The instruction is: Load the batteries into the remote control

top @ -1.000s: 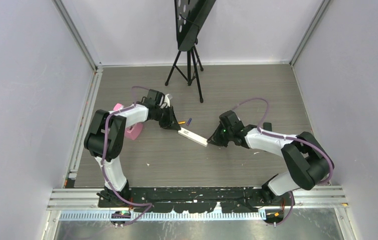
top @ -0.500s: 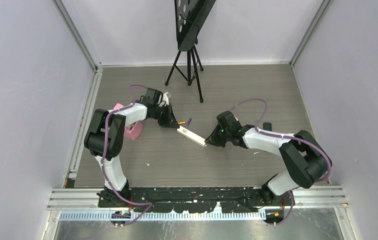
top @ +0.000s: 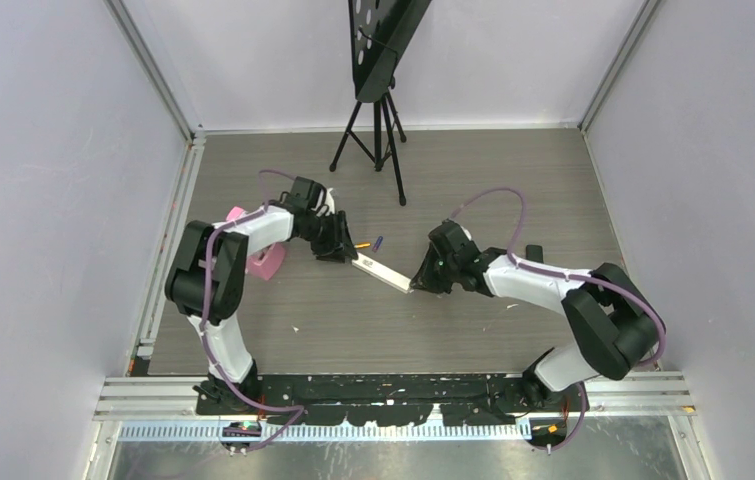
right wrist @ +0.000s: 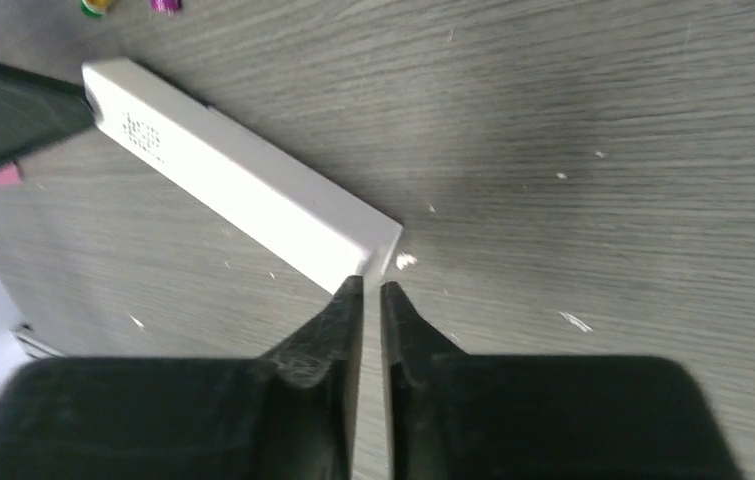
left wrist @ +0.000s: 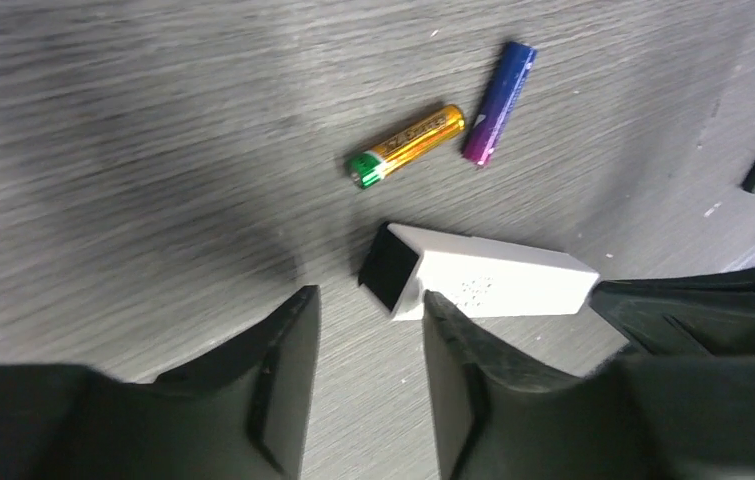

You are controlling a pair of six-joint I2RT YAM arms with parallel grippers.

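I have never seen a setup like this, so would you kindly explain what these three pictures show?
Two robot arms are bolted at the near edge of a table. The overhead picture looks down on both; the other two come from cameras on each wrist. A white remote lies on it between them, one end black. The left gripper has its jaws apart by that black end; the right gripper is nearly shut at the other end. Neither holds anything. An orange-yellow battery and a purple battery lie beside the remote.
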